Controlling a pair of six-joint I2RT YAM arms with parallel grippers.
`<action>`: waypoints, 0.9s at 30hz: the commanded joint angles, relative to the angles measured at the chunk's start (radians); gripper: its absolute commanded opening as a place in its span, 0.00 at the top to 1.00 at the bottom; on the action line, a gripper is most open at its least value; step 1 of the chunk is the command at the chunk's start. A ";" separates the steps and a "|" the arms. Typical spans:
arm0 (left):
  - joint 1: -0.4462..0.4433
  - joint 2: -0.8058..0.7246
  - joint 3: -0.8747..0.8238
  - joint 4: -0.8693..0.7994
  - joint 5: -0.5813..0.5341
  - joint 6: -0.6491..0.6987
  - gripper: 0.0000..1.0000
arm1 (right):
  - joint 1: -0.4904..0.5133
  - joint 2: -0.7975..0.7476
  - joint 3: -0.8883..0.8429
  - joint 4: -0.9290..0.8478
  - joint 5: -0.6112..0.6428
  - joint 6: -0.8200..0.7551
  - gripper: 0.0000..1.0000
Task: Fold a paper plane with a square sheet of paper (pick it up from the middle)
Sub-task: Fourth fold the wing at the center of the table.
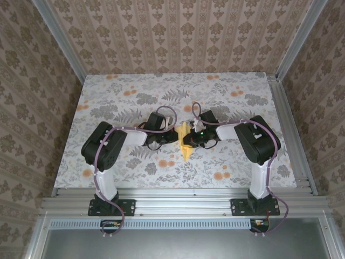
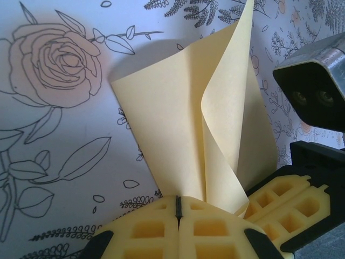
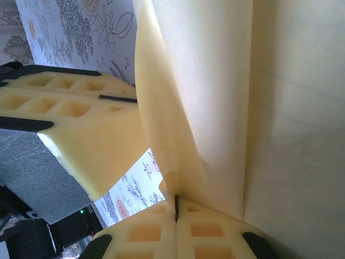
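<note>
Left fingers (image 2: 151, 232) and right fingers (image 3: 145, 234) are clamped shut on the half-folded paper (image 2: 178, 118), which rises from their tips above the counter (image 1: 108, 108). If the 2 grips pull apart, it could tear or crease badly.

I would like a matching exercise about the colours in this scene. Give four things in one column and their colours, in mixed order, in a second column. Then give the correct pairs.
Things
1. sheet of paper
2. table cover
3. walls
4. arm cables

Colours
A. white with grey leaves and orange flowers
B. purple
C. plain pale yellow
D. beige with a brown ornament pattern

Pairs: 1-C, 2-A, 3-D, 4-B
</note>
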 commanded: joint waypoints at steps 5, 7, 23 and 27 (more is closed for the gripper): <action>-0.021 0.082 -0.010 -0.043 -0.025 0.021 1.00 | 0.011 -0.064 -0.013 0.016 0.016 0.012 0.98; -0.021 0.081 -0.010 -0.052 -0.027 0.028 1.00 | 0.011 -0.073 -0.016 0.007 0.019 0.009 0.98; -0.022 0.078 -0.023 -0.055 -0.028 0.031 1.00 | 0.023 0.006 0.022 -0.015 0.027 0.000 0.98; -0.022 0.076 -0.028 -0.052 -0.028 0.029 1.00 | 0.025 0.021 0.028 -0.017 0.026 -0.004 0.98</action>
